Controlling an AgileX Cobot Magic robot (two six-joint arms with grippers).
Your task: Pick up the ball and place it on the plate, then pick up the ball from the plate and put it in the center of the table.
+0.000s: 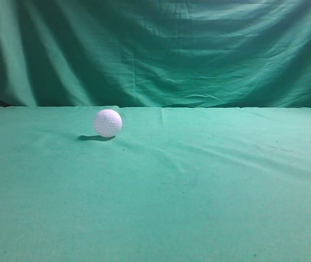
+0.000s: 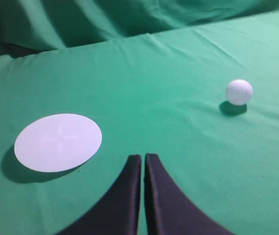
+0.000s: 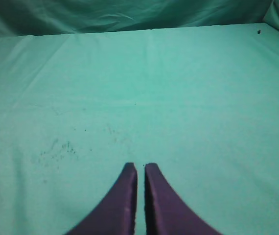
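The ball [image 1: 108, 123] is a small white dimpled sphere resting on the green table [image 1: 199, 191], left of the middle, near the far edge. It also shows in the left wrist view [image 2: 239, 91], up and to the right of my left gripper [image 2: 143, 157], well apart from it. The plate [image 2: 58, 142], a flat white disc, lies on the cloth to the left of my left gripper. My left gripper is shut and empty. My right gripper [image 3: 140, 167] is shut and empty over bare cloth. Neither gripper shows in the exterior view.
A darker green backdrop curtain [image 1: 155, 49] hangs behind the table's far edge. The cloth is slightly wrinkled, with small dark specks [image 3: 61, 147] in the right wrist view. The plate is out of the exterior view.
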